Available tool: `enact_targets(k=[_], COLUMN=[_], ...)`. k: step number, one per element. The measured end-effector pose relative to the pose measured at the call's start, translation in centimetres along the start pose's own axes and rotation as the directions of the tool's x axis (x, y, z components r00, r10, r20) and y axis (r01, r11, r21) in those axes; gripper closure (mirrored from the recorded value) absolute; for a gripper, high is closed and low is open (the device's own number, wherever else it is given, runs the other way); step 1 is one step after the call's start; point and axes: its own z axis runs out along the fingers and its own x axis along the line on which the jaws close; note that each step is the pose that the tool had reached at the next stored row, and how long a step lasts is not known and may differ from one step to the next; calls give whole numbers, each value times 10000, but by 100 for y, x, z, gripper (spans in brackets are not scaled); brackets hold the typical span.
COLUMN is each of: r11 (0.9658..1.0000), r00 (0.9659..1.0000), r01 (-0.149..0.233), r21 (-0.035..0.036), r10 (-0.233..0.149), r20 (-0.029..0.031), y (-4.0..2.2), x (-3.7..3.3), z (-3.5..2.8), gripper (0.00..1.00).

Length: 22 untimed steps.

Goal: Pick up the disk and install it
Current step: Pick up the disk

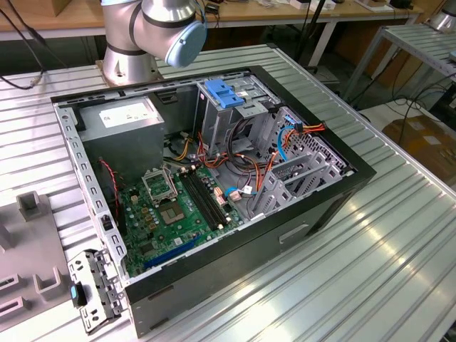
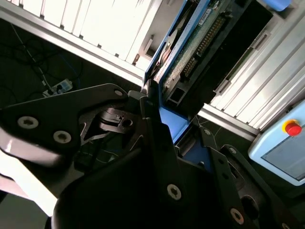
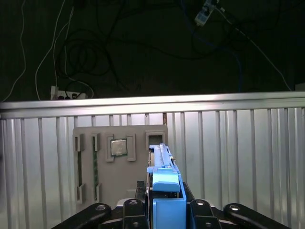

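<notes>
The pick-up is done: the tool (image 3: 167, 212) is clamped on the disk (image 3: 164, 179), which stands edge-on between its fingers, held clear of the ribbed desk (image 3: 238, 157) and a grey parts tray (image 3: 119, 191). Installing is left, and the open computer case (image 1: 235, 267) sits waiting without it.

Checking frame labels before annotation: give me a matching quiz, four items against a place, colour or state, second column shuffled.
1. disk
2. chip
3. motherboard
4. power supply

A. seated in a pocket of the grey tray
B. green, lying inside the open case
C. clamped edge-up in the end effector
D. grey box with a white sticker

Pairs: 1-C, 2-A, 3-B, 4-D
</notes>
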Motion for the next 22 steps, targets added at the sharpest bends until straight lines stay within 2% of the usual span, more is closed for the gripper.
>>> enact_targets(k=[12,16,22], r11=[10000,10000,10000], r00=[10000,10000,10000], r01=[1,0,0], r21=[-16,-28,-35], r10=[-1,0,0], r20=[5,13,16], y=[1,2,3], x=[1,1,2], z=[-118,-196,-273], gripper=[63,63,63])
